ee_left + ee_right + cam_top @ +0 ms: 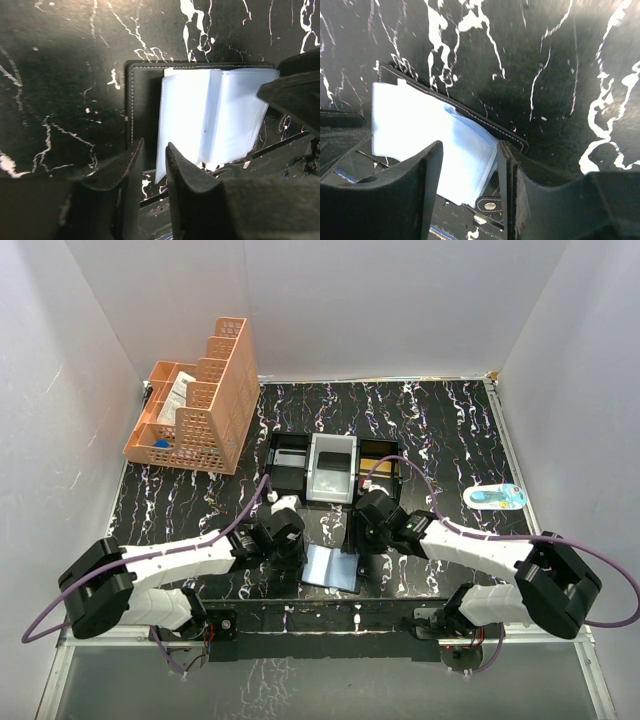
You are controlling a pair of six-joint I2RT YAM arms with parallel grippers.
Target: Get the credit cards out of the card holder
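Where the two arms meet just past their bases, the card holder (332, 567) lies open and flat at the near centre of the black marbled table (450, 430). Its pale blue sleeves face up over a black stitched cover. The left gripper (154, 150) hangs low over the holder's left side with its fingers (131, 167) only narrowly apart. The cover's near edge and a corner of the sleeves show in the slot between them, and nothing looks pinched. The right gripper (470, 150) is at the holder's right side with its fingers (431, 170) set wider. The loose edge of the sleeves lies in that gap, not clamped, and a small black snap tab (490, 205) sits just nearer than it. Whether any card is in the sleeves cannot be told. Farther back, at the centre, stands a black-and-white tray (285, 462) of three compartments. To the right of it, well apart, a small blue-and-white item (495, 496) lies on the table. At the far left, against the wall, is an orange mesh organiser (225, 390) with some things inside.
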